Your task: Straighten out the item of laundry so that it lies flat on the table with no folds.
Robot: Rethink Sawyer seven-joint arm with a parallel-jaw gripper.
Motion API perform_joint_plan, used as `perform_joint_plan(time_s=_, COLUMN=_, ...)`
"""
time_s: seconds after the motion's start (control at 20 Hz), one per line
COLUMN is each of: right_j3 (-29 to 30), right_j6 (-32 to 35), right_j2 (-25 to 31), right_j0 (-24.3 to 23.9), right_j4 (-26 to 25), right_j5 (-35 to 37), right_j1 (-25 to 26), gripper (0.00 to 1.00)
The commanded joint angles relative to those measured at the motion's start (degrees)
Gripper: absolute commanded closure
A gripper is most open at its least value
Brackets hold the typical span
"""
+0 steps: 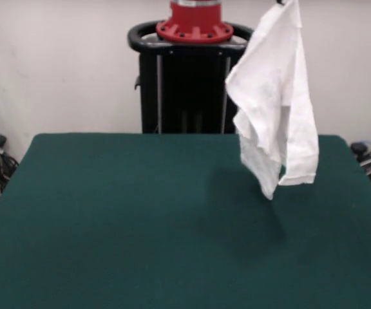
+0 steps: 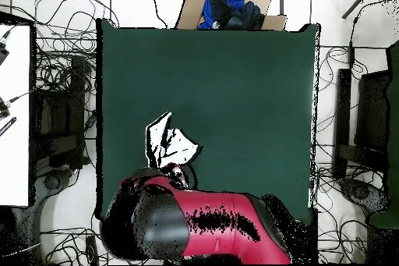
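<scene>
The white T-shirt [image 1: 277, 103] hangs bunched in the air over the right far part of the dark green table [image 1: 140, 225]. Its lowest corner hangs above the tabletop without touching it. Its print does not show. It hangs from the picture's top edge, where only a dark tip of my gripper [image 1: 279, 2] shows, shut on the shirt's top. In the overhead view the shirt [image 2: 167, 144] is a small white bundle near the table's [image 2: 234, 83] edge on the robot's side, just beyond my red arm [image 2: 218, 216]; the gripper itself is hidden there.
The black pedestal with the red base [image 1: 194, 71] stands behind the table's far edge. A cardboard box with blue cloth [image 2: 230, 9] sits at the table's opposite edge. Cables [image 2: 58, 68] lie on the floor around the table.
</scene>
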Motion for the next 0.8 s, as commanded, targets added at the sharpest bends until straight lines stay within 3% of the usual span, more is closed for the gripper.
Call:
perform_joint_plan(time_s=0.05, right_j3=7.74, right_j6=11.26, right_j2=-8.09, right_j0=5.62, right_j4=6.10, right_j5=-0.22, right_j1=1.70, gripper=1.00)
perform_joint_plan(time_s=0.2, right_j3=9.37, right_j6=11.32, right_j2=-9.49, right_j0=7.63, right_j4=6.11, right_j5=-1.93, right_j1=3.39, gripper=1.00)
perform_joint_plan(time_s=0.45, right_j3=8.54, right_j6=16.05, right_j2=-10.52, right_j0=8.32, right_j4=0.59, right_j5=-0.84, right_j1=8.35, gripper=1.00)
perform_joint_plan(time_s=0.8, right_j3=8.12, right_j6=18.01, right_j2=-14.23, right_j0=9.77, right_j4=-3.28, right_j5=-2.48, right_j1=14.35, gripper=1.00)
